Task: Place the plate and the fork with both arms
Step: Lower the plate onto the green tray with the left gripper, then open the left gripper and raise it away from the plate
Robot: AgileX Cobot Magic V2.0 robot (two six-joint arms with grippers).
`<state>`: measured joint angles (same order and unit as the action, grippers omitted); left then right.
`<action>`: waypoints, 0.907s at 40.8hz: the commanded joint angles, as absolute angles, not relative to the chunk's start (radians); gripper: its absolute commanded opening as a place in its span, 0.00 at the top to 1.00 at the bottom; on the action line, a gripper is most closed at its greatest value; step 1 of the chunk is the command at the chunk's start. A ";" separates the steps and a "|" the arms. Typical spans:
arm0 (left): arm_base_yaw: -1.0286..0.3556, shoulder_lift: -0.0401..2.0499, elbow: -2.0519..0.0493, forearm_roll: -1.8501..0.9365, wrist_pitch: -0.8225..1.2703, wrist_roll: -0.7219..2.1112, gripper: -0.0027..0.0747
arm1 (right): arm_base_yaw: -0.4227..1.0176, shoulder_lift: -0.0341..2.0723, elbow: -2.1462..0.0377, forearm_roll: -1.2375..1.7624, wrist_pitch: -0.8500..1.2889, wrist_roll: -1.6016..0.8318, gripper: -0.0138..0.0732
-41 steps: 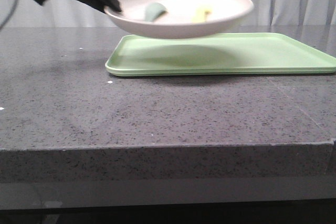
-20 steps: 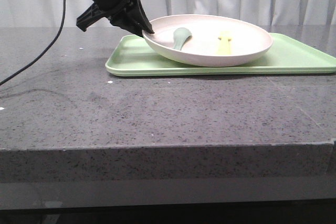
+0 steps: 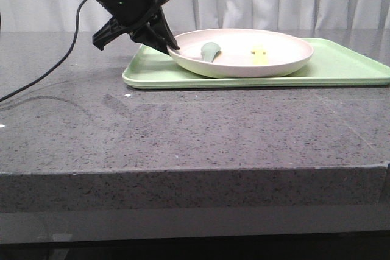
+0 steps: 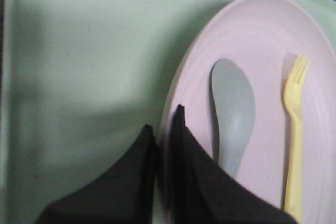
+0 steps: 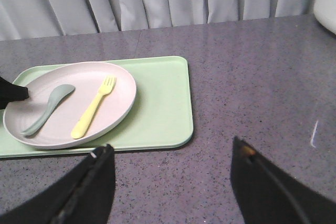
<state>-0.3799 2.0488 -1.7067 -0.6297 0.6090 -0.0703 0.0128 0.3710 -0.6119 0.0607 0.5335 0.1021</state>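
Note:
The cream plate (image 3: pixel 244 59) rests on the light-green tray (image 3: pixel 341 68). In the plate lie the pale-yellow fork (image 3: pixel 260 55) and a grey-green spoon piece (image 3: pixel 210 50). My left gripper (image 3: pixel 170 44) is shut on the plate's left rim, one finger inside and one outside, as the left wrist view shows (image 4: pixel 164 129). There the plate (image 4: pixel 262 40), fork (image 4: pixel 295 129) and spoon piece (image 4: pixel 232 108) show close up. My right gripper (image 5: pixel 173 156) is open and empty over bare counter, apart from the tray; the plate (image 5: pixel 121 98) and fork (image 5: pixel 94 107) lie ahead of it.
The grey stone counter (image 3: pixel 183 126) ends at a front edge near the camera. The tray (image 5: pixel 163 108) sits toward the back, its right part bare. A black cable (image 3: pixel 55 59) trails from the left arm over the counter. Curtains hang behind.
My left gripper has lowered the plate from above the tray down onto it and shifted it right. The fork and spoon piece stayed in the plate.

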 commanded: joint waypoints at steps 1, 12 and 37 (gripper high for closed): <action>-0.391 1.989 -1.744 -0.669 0.542 -0.083 0.80 | 0.015 0.386 -0.648 0.058 0.454 0.096 0.26; -0.399 1.989 -1.744 -0.669 0.525 -0.079 0.58 | 0.015 0.386 -0.648 0.058 0.454 0.096 0.26; -0.324 1.771 -1.739 -0.274 0.742 -0.061 0.91 | 0.015 0.386 -0.648 0.058 0.454 0.096 0.26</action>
